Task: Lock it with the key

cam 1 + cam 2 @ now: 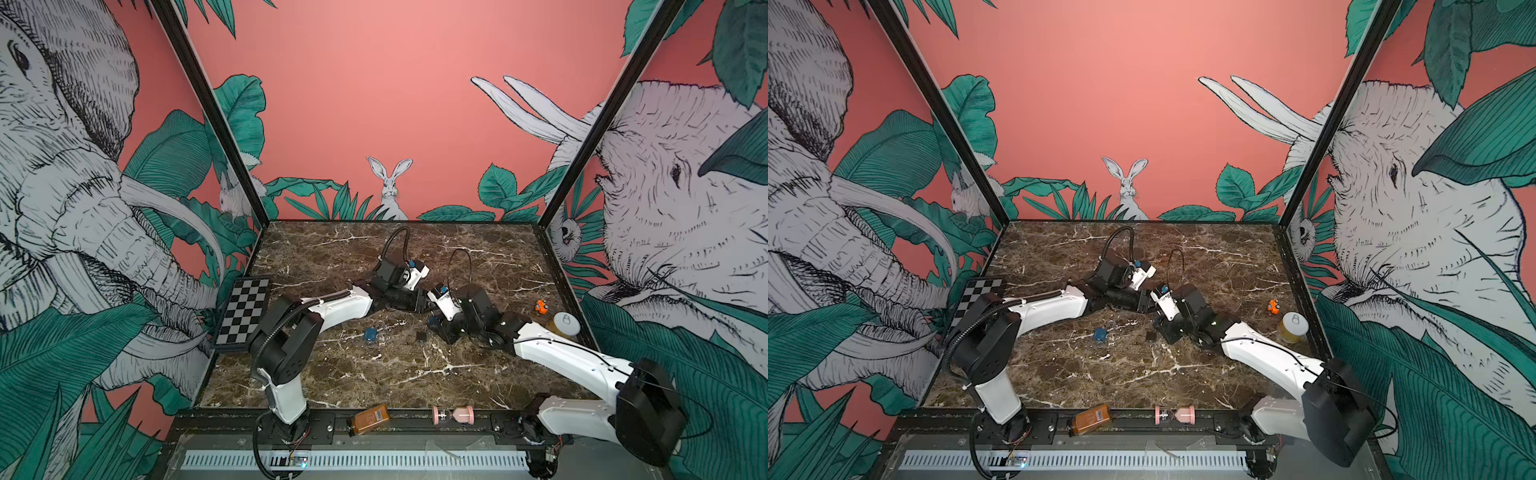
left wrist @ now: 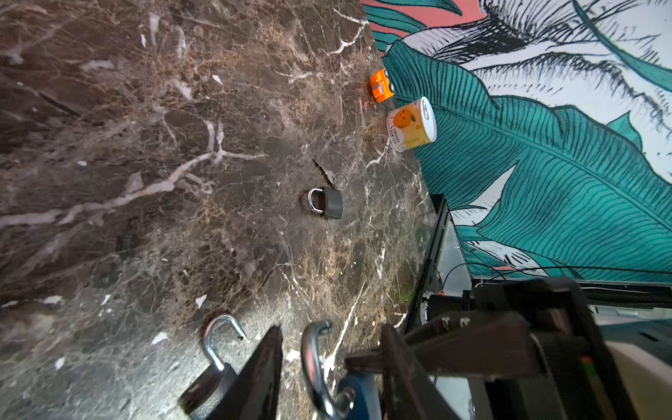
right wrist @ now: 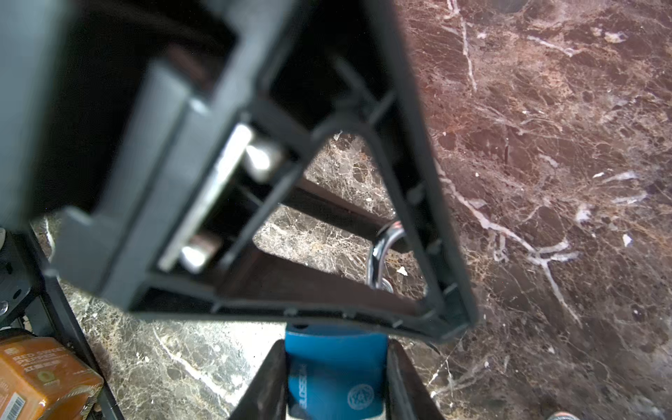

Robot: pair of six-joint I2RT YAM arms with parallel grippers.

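blue padlock [image 3: 336,371]: body pinched in right gripper [image 3: 336,345], mid-table [image 2: 145,182]; lower body cut off, hard to make out in both top views. long axis along the fingers; shackle [image 2: 312,363] points away, between the spread jaws of left gripper [image 2: 332,329]. key [image 2: 329,176]: flat beside grey padlock [image 2: 323,203].

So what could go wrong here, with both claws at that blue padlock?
The left claw straddles the shiny shackle of the blue padlock that the right claw grips; the smooth metal might slip.
An open black padlock lies beside the left claw and could get knocked.
The key lies off by a grey padlock, in neither claw; fetching it may mean letting go.
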